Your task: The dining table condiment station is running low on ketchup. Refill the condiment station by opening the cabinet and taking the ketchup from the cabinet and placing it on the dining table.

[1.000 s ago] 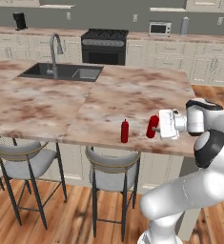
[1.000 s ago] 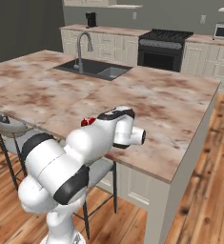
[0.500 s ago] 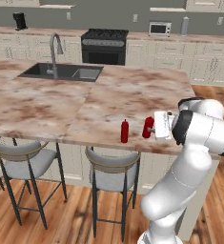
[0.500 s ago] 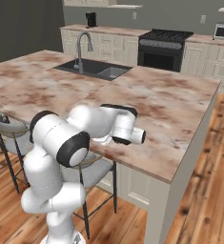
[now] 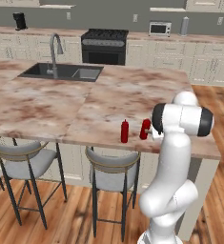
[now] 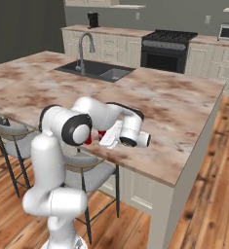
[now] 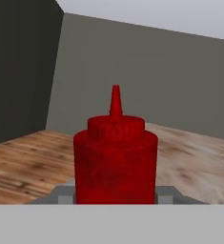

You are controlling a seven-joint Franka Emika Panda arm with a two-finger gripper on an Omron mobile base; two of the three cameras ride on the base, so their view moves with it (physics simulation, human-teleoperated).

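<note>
Two ketchup bottles: one [image 5: 125, 131] stands on the counter [image 5: 46, 102], another [image 5: 145, 129] at its 3 o'clock. The claw [image 5: 153, 133] pinches that second bottle; its fingers are mostly hidden.

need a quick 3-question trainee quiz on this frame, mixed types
1. True or false: the gripper is shut on a ketchup.
2. How many red bottles show in the left base view? A) one B) two C) three
3. Fill in: the free bottle stands ___ on the table, near its stool-side edge.
Key: 1 true; 2 B; 3 upright.
</note>
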